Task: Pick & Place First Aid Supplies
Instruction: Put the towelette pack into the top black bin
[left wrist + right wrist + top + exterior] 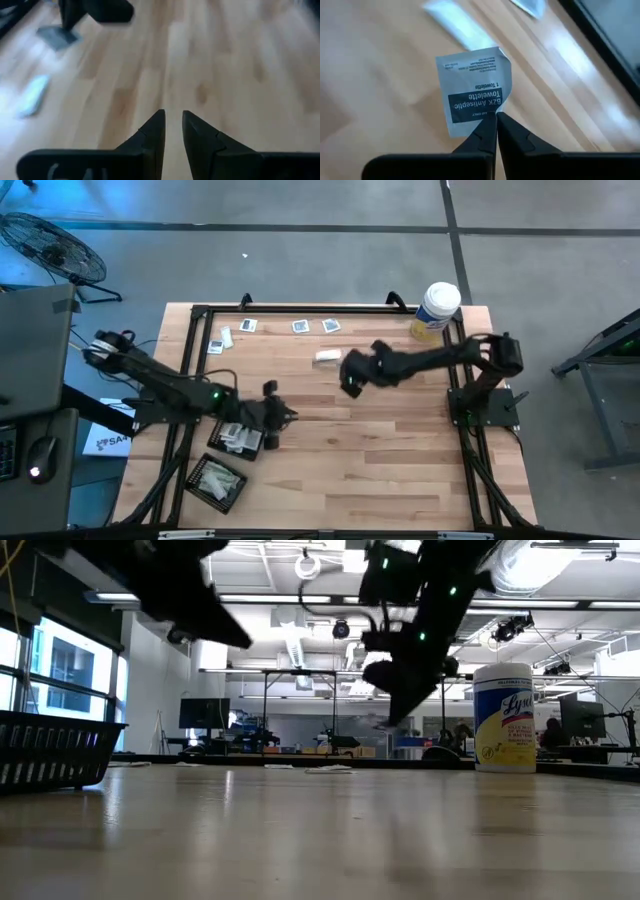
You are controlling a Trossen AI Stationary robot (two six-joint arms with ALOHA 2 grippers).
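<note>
I am holding an antiseptic towelette packet (pixel 472 92) in the right gripper (pixel 496 117); its fingers are pinched together on the packet's lower corner, and the packet is hanging clear above the bench (pixel 400 460). In the high view that gripper (pixel 351 383) is sitting toward the middle of the bench, well away from the white canister (pixel 436 310) on the side nearer the trays.

The left gripper (pixel 173 120) is hovering just beside the upper black mesh tray (pixel 237 438), on the side facing the canister, its fingers standing a narrow gap apart with nothing between them.

Judging progress: both trays are already carrying some pale packets, the upper one and the lower tray (pixel 218 482), so I reckon part of the sorting is done. Still waiting are one white packet (pixel 328 356) between my right gripper and the canister's edge of the bench, and a row of small square pads (pixel 300 326) and strip wrappers (pixel 227 337) along the bench edge running from the canister. So I am roughly midway, with this packet needing delivery and several more to fetch.
</note>
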